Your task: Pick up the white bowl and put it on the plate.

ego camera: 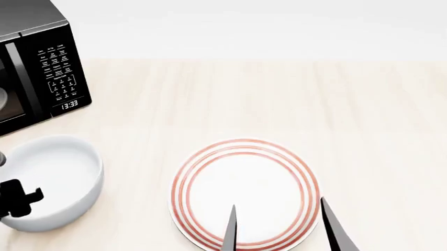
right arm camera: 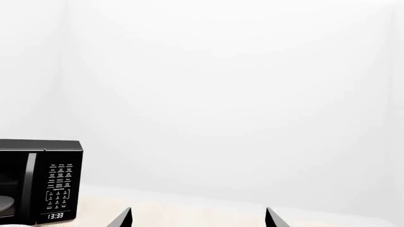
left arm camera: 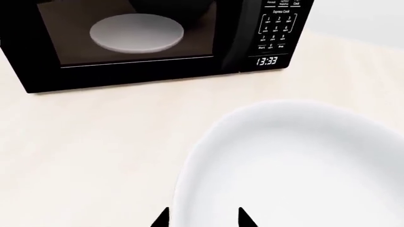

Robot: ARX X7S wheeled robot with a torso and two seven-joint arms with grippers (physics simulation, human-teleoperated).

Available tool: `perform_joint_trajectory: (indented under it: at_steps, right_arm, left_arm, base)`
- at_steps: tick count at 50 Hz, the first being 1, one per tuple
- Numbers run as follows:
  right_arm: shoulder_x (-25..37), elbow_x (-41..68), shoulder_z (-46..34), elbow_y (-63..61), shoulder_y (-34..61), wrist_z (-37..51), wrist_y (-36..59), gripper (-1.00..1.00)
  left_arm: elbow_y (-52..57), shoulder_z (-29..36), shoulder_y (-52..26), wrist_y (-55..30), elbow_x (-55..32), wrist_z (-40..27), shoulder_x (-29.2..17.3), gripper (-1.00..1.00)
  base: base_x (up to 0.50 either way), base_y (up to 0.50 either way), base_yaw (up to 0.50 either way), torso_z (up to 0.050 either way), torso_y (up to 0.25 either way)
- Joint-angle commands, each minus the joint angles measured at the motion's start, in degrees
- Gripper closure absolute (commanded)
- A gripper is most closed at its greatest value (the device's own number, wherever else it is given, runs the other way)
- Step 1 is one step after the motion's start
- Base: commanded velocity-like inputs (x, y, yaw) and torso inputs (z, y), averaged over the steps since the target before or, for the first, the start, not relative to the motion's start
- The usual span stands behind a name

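The left gripper [left arm camera: 204, 218] pinched the white bowl [ego camera: 49, 180] rim, judging from the wrist view; next it needed lifting toward the plate [ego camera: 244, 192]. The right gripper [ego camera: 279, 230] was spread.

Bench [ego camera: 279, 94]: bare surface between microwave [ego camera: 35, 68] and plate [ego camera: 244, 192], and to the plate's far and right sides. White bowl [ego camera: 50, 180] sits just in front of the microwave, a narrow strip of bench between them; wider gap between bowl and plate. Left gripper [left arm camera: 203, 220] jaws straddle the bowl's near rim, contact probably made but the view cuts off there. Right gripper [ego camera: 279, 230] jaws hang spread over the plate's near edge.
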Motion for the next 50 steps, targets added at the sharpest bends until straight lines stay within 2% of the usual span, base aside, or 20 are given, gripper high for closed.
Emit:
perform_joint_trajectory:
  at_steps: [1, 21, 30, 43, 50]
  right_arm:
    - [-1.0, -0.2, 1.6, 0.0, 0.0, -1.3, 0.3, -1.0]
    - [-0.8, 0.1, 1.1, 0.7, 0.2, -1.1, -0.3, -1.0]
    - [-0.6, 0.4, 1.2, 0.7, 0.3, -0.9, -0.2, -1.0]
    - [-0.5, 0.2, 0.6, 0.9, 0.5, -0.7, -0.3, -1.0]
    - [-0.4, 0.4, 0.6, 1.1, 0.5, -0.6, -0.4, -1.0]
  left_arm:
    - [-0.9, -1.4, -0.1, -0.1, 0.1, 0.0, 0.9, 1.0]
    - [3.6, -2.5, 1.1, -2.2, -2.1, 0.7, 1.8, 1.0]
    - [11.9, -2.4, 0.8, -7.0, -3.5, 1.1, 3.9, 1.0]
    - [20.1, -3.8, -0.5, -13.5, -5.2, -0.3, 4.6, 1.0]
    - [24.0, 0.2, -1.8, -19.0, -5.0, 0.8, 5.5, 1.0]
  base:
    - [0.0, 0.0, 0.0, 0.0, 0.0]
    - [0.0, 0.0, 0.0, 0.0, 0.0]
    - [0.0, 0.0, 0.0, 0.0, 0.0]
    - [0.0, 0.0, 0.0, 0.0, 0.0]
    - [0.0, 0.0, 0.0, 0.0, 0.0]
